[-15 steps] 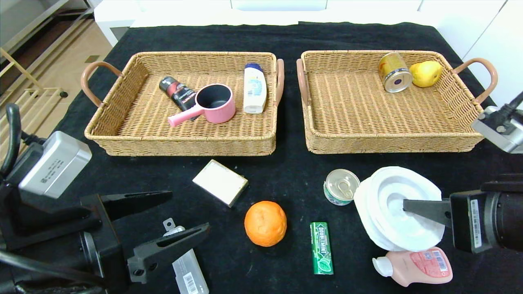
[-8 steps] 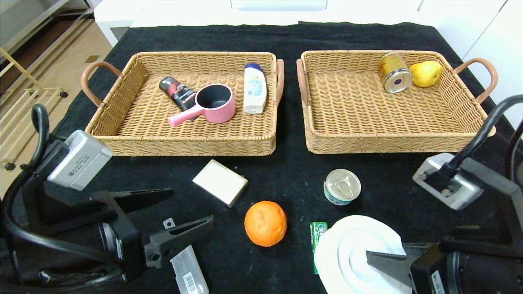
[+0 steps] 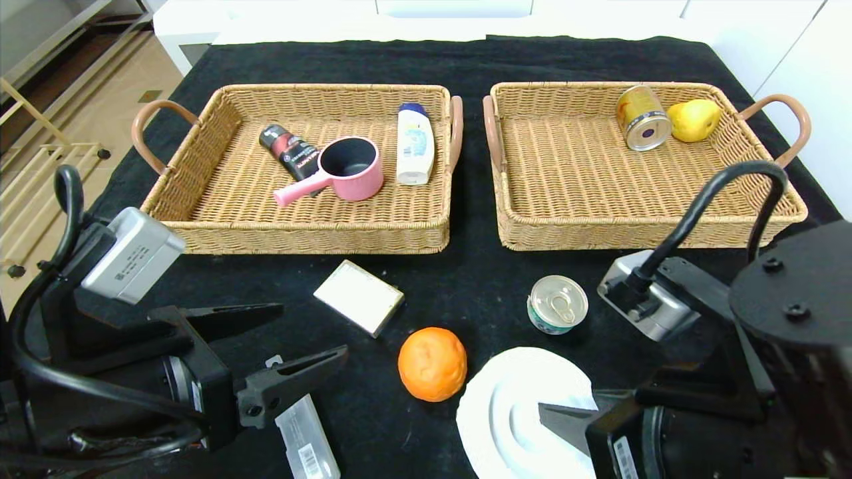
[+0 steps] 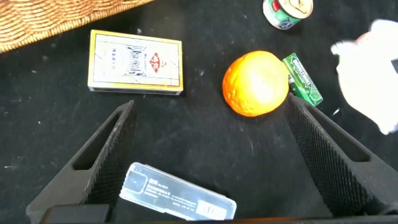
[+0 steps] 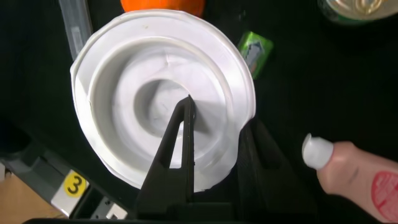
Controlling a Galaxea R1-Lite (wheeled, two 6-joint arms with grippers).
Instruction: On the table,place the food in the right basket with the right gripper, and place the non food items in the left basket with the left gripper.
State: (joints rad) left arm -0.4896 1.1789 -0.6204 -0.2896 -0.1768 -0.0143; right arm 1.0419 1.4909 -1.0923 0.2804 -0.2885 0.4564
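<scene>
My right end effector (image 5: 214, 134) is pinched tight on the rim of the white tub (image 5: 155, 93). One finger lies inside the tub's hollow and the other is outside its rim. Just past the tub is the orange (image 5: 163, 5). The green gum pack (image 5: 255, 51) peeks out beside the tub. The pink bottle (image 5: 357, 177) lies near the tub, on the black desk (image 5: 323, 81).
</scene>
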